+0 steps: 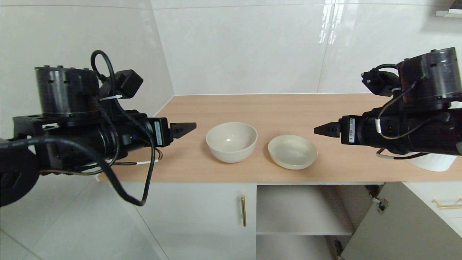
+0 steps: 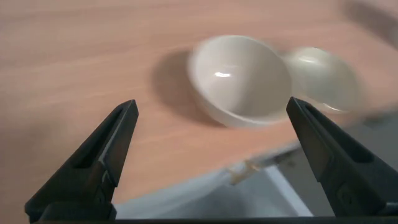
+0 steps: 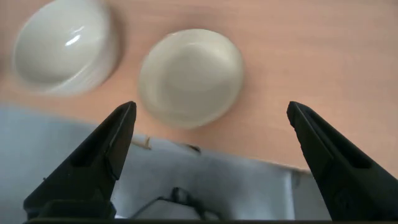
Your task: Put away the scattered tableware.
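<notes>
— Where is the tableware?

— Two pieces stand on the wooden worktop [image 1: 274, 108], both close to its front edge and about midway along it. A deep bowl [image 1: 231, 141], off-white, sits upright toward the left. A shallow dish [image 1: 292, 151], paler and slightly translucent, sits just beside it toward the right. A narrow strip of wood shows between them, so they are not touching.

— And the arms?

— The left gripper [image 1: 189, 128] hovers over the left part of the worktop, its tip pointing inward at the bowl. The right gripper [image 1: 319, 130] hovers over the right part, pointing inward at the dish. Both pieces lie between the two tips, apart from them.

— Claws apart or together?

— Apart, both of them. In the left wrist view the black fingers [image 2: 102, 158] are spread wide and empty, with the bowl framed between them. In the right wrist view the fingers [image 3: 99, 155] are spread just as wide, also empty, with the dish framed between them.

— Anything else?

— Under the front edge, a closed white cabinet door [image 1: 202, 216] with a brass handle [image 1: 243, 210] sits below the bowl. Next to it, below the dish, an open compartment [image 1: 299, 206] shows a white shelf [image 1: 303, 228], and its own door [image 1: 393, 224] is swung out to the right. At the worktop's right end a white object [image 1: 433, 162] is partly hidden by the right arm; I cannot tell what it is.
</notes>
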`<state>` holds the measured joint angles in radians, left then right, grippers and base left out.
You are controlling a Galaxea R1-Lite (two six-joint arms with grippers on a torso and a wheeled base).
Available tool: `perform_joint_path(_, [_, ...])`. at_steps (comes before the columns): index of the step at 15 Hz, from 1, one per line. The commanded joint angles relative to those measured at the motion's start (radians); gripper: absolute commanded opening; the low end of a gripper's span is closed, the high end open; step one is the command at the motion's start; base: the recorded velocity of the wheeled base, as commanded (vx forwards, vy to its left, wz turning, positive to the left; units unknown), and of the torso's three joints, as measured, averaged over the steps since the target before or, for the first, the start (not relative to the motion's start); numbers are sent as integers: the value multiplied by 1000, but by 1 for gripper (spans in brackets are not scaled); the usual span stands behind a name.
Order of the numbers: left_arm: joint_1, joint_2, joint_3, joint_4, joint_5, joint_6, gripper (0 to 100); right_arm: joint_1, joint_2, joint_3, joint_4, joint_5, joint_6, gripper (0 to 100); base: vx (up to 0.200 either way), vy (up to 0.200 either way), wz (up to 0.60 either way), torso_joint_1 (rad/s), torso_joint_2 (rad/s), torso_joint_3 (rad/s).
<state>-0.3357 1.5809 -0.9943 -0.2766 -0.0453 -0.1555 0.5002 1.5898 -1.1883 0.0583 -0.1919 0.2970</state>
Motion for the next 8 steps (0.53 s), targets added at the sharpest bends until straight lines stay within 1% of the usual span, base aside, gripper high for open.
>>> perform_joint_path(1, [-12, 134, -159, 158, 90, -61, 100, -2, 93, -59, 11, -52, 16, 100, 0, 0, 0, 0, 0, 0])
perform_joint_path(2, [-45, 195, -250, 267, 119, -160, 100, 0, 130, -62, 6, -136, 17, 100, 0, 0, 0, 0, 0, 0])
perform_joint_path(3, [-48, 220, -284, 289, 119, -200, 100, 1, 142, -60, 0, -161, 17, 100, 0, 0, 0, 0, 0, 0])
perform_joint_path(4, [-58, 268, -333, 316, 120, -253, 100, 3, 151, -59, -18, -173, 19, 100, 0, 0, 0, 0, 0, 0])
perform_joint_path(5, [-66, 278, -342, 320, 122, -260, 100, 3, 151, -57, -21, -173, 19, 100, 0, 0, 0, 0, 0, 0])
perform_joint_path(7, [-101, 312, -357, 320, 131, -263, 100, 3, 150, -57, -21, -176, 19, 100, 0, 0, 0, 0, 0, 0])
perform_joint_path(8, [-106, 338, -368, 318, 151, -263, 100, 3, 151, -54, -21, -176, 19, 100, 0, 0, 0, 0, 0, 0])
